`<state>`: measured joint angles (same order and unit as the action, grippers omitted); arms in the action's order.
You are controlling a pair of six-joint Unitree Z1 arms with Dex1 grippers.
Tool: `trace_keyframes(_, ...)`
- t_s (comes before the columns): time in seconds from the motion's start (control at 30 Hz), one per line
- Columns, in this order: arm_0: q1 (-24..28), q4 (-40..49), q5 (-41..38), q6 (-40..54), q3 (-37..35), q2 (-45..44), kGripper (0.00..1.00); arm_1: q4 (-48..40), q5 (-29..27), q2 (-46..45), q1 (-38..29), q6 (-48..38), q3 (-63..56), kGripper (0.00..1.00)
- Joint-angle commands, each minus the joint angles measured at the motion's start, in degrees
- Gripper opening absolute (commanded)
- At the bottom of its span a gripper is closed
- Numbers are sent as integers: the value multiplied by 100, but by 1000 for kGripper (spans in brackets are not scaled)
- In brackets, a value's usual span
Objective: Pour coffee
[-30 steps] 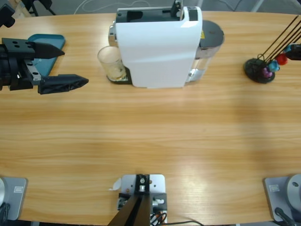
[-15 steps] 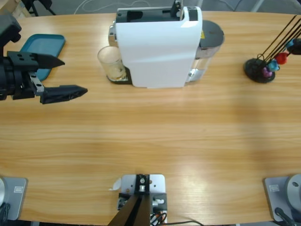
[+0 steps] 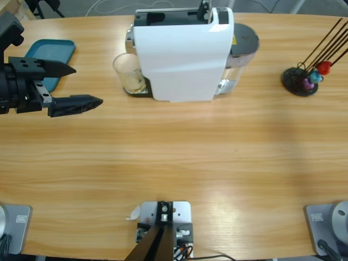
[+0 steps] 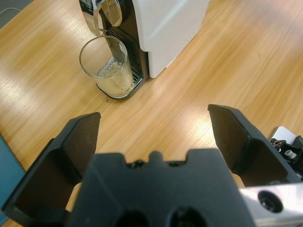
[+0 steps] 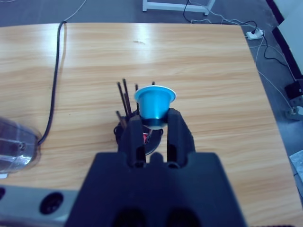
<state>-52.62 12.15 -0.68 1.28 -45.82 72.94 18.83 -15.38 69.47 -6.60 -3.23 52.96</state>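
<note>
A clear glass [image 3: 129, 72] stands under the spout of the white coffee machine [image 3: 182, 54], with a shallow layer of pale tan coffee [image 3: 134, 84] at its bottom. In the left wrist view the glass [image 4: 106, 66] sits ahead of the jaws, the coffee [image 4: 117, 83] low inside it. My left gripper [image 3: 85, 85] is open, apart from the glass and to its left, with nothing between its jaws. My right gripper [image 5: 152, 122] is out of the high view; in the right wrist view it is shut on a blue capsule [image 5: 155, 105] above the capsule stand [image 5: 142, 137].
A teal tray [image 3: 55, 50] lies at the back left, behind the left gripper. The black capsule stand [image 3: 300, 81] with thin rods and coloured capsules is at the far right. A black cable [image 5: 54, 80] runs across the table to the machine's water tank.
The left gripper has shifted slightly toward the table's front and stayed open. The right gripper, seen at the right edge before, has left the high view.
</note>
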Motion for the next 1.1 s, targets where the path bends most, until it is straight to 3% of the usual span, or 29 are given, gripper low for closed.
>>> trace_keyframes(0.03,-59,-134,103,-48,87,-87,1000,1030,739,-728,-518,840,631,0)
trace_keyframes(0.13,-57,-134,112,-55,15,-136,1000,1198,1639,-543,-1292,2009,870,0)
trace_keyframes(0.27,-59,-125,175,-57,15,-312,1000,1292,2671,-67,-2260,2627,1338,0)
trace_keyframes(0.37,-59,-117,252,-57,52,-475,1000,1720,3297,822,-2895,2961,2254,0)
trace_keyframes(0.47,-59,-99,335,-57,29,-642,1000,2067,3443,1708,-3470,3598,3097,0)
trace_keyframes(0.67,-57,10,446,-57,172,-987,1000,2204,3686,3132,-4099,3749,4588,0)
trace_keyframes(0.87,-55,66,446,-57,314,-1127,1000,2040,3318,3776,-3788,3786,5328,0)
trace_keyframes(1.1,-59,42,446,-57,302,-950,1000,1972,3214,4266,-3637,3905,5391,0)
